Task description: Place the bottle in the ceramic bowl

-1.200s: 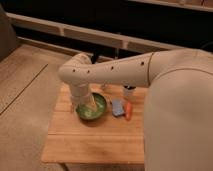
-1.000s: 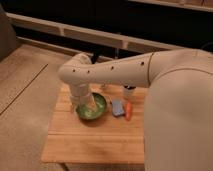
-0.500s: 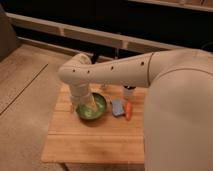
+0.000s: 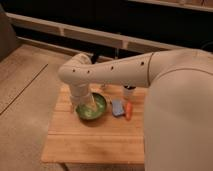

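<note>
The green ceramic bowl (image 4: 86, 115) sits on the left-middle of the wooden table (image 4: 95, 141). A slender pale bottle (image 4: 94, 103) leans inside it, its lower end in the bowl. My gripper (image 4: 86, 101) hangs from the white arm straight down above the bowl, right beside the bottle. The thick wrist hides most of the gripper and where it meets the bottle.
To the right of the bowl lie a blue sponge-like thing (image 4: 117, 107) and an orange thing (image 4: 129, 111). A white cup (image 4: 129, 91) stands behind them. My arm and body cover the table's right side. A dark counter wall runs behind the table.
</note>
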Robot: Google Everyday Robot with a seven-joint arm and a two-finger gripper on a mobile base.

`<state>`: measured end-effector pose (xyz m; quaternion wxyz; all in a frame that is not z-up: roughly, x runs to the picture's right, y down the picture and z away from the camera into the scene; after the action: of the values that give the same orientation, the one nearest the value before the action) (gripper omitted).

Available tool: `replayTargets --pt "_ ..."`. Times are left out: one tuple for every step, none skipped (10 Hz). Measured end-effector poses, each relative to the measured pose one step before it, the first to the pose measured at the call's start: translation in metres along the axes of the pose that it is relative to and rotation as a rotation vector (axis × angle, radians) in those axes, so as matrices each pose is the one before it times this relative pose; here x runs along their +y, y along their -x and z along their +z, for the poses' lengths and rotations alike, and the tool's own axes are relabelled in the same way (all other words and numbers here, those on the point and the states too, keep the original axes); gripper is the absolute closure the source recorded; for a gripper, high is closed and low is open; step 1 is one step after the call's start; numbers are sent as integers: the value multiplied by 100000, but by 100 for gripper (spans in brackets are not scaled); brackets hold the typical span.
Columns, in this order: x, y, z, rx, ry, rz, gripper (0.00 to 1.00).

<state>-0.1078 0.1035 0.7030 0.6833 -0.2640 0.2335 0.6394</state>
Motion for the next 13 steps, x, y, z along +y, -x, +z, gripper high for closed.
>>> replayTargets --pt "4 2 -4 -10 4 -7 35" --pt "1 1 -4 -7 7 1 35" --pt "-5 1 2 1 -7 5 35" --pt "0 1 -2 -1 0 3 35" --pt "0 0 0 -2 0 -1 35" --pt "1 1 -1 -4 1 -1 35" --pt "1 0 -1 -2 2 -5 35" --pt "-4 2 -2 -4 1 15 35" --pt "3 -2 1 2 3 -10 35" --pt "-3 9 1 -38 -45 -39 35" --pt "51 60 -45 -284 -226 -319 35" --pt "90 259 34 -788 -1019 -1080 35" --pt "237 989 195 -2547 -2688 -4193 35"
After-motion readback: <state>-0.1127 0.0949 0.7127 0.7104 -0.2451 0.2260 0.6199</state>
